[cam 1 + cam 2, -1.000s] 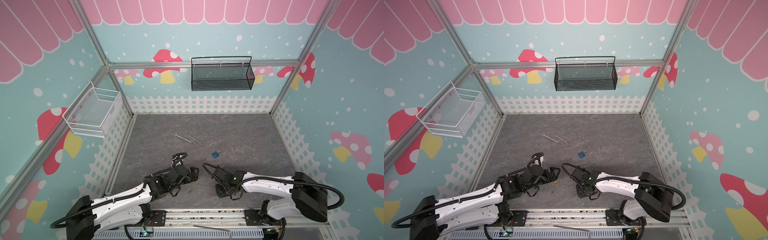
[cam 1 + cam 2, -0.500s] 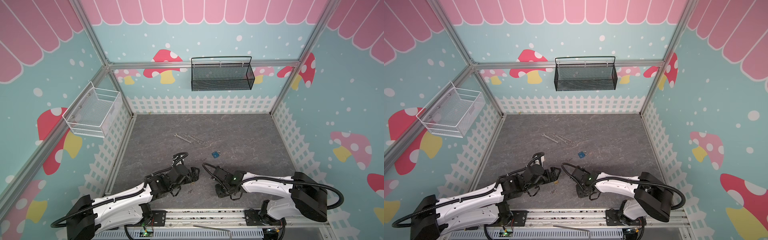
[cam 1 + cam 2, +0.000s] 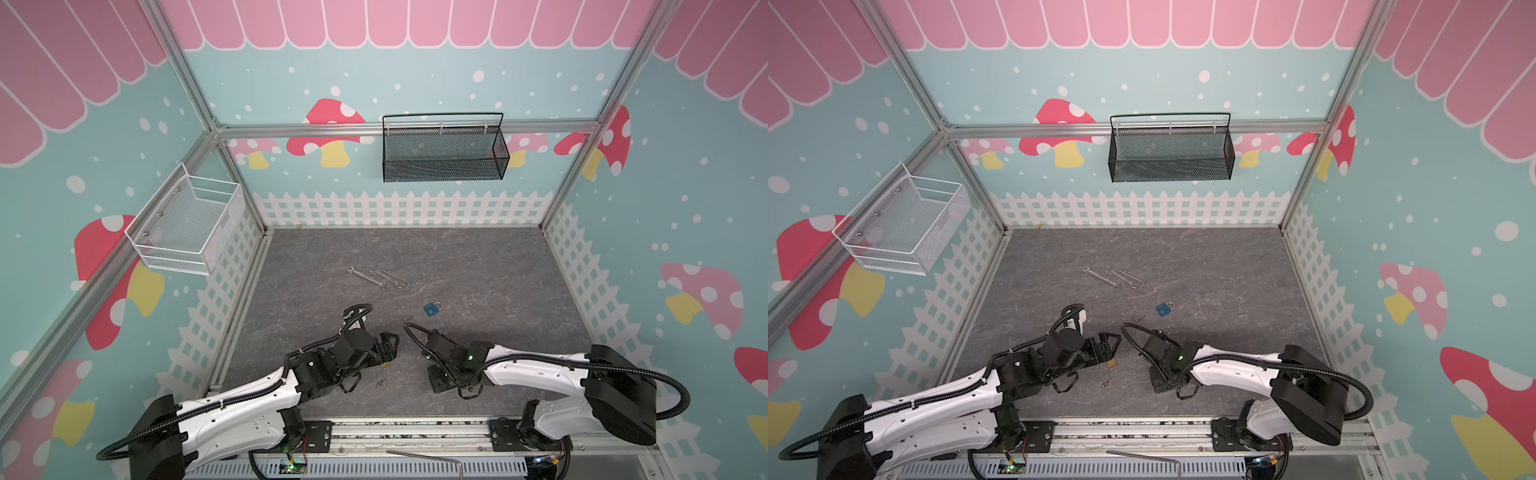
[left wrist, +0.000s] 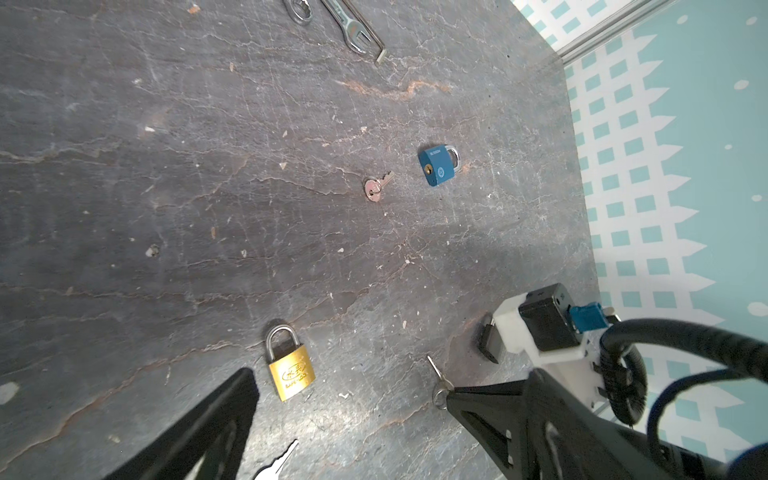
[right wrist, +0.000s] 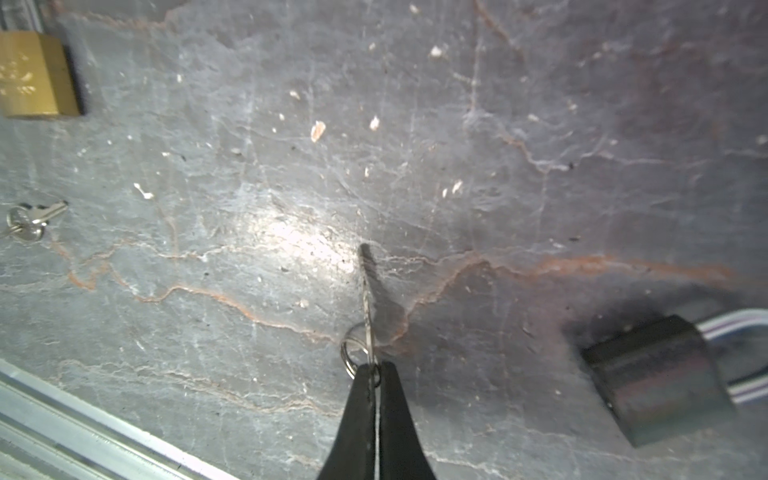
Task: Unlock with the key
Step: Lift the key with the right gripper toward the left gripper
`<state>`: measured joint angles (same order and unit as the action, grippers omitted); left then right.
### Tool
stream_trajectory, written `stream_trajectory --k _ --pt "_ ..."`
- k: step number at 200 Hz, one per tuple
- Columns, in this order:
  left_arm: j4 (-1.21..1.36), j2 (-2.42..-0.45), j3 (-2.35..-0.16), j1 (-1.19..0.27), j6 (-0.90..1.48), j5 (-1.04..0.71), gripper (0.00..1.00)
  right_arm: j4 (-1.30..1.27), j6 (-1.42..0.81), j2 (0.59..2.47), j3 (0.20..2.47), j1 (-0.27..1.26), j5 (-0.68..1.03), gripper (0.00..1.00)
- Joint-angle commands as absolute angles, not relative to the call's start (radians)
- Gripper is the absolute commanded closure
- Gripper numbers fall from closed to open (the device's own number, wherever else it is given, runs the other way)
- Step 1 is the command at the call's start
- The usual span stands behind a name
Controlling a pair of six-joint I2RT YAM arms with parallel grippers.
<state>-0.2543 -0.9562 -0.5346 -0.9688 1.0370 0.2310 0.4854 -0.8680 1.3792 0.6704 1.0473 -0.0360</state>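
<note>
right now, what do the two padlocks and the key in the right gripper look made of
Gold padlock: likely brass, satin yellow body, shiny steel-looking shackle.
Blue padlock: blue painted or coated body, metal beneath unclear, bright shackle.
Key in the right gripper: silvery, plated-looking metal.

You've got open table [image 3: 478, 257] along the far and right side, easy passage there. Mid-table, the wrenches [image 3: 376, 277] lie in a cluster, with the blue padlock [image 3: 432, 309] nearer and a small key [image 4: 376, 189] beside it. Between the left arm [image 3: 249, 399] and right arm [image 3: 532, 370] it's tight: the brass padlock [image 4: 291, 370] and a loose key [image 3: 380, 383] lie there, and the black padlock [image 4: 488, 343] sits close by the right arm.
</note>
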Motion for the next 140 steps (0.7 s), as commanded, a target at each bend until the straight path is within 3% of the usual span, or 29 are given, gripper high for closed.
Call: stream_trajectory --k 1,140 --pt "-0.227 -0.932 -0.517 -0.958 1.078 0.226 0.0 0.515 -0.834 1.367 0.655 1.049 -0.081 1.0" --pt "-0.066 -0.949 -0.515 -0.891 1.154 0.033 0.04 0.515 -0.64 1.241 0.752 0.996 -0.043 1.0"
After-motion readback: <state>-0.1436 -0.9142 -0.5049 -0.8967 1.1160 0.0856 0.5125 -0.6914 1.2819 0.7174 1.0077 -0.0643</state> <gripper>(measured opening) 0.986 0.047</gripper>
